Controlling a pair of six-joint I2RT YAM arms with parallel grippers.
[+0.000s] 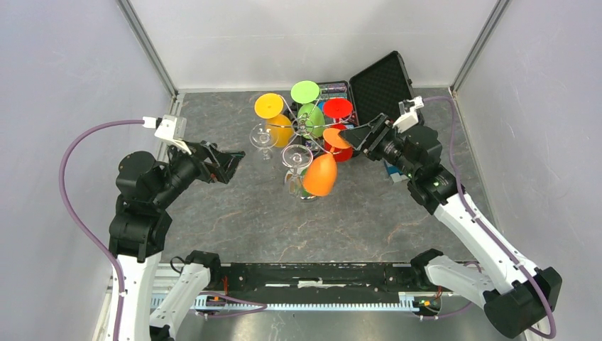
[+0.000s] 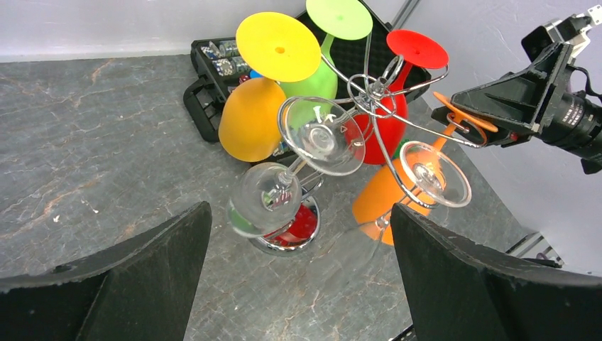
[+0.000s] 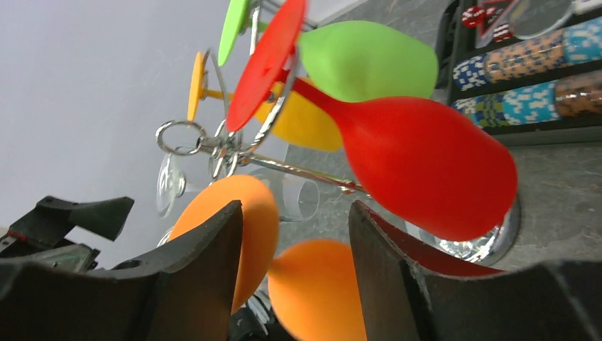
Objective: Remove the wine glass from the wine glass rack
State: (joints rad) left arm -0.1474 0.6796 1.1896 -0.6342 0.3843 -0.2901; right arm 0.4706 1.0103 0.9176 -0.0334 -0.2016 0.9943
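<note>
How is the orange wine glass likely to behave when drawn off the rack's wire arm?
The orange wine glass hangs bowl-down from a thin arm of the wine glass rack, so it will probably swing when nudged. Its smooth, rounded bowl looks slippery to pinch. A clear glass hangs close beside it, so a swing might knock them together.

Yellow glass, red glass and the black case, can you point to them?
yellow glass (image 2: 278, 46), left wrist view, on its round foot.
red glass (image 3: 426, 167), right wrist view, on its bowl.
black case (image 1: 382, 87), top view, on its open lid.
</note>
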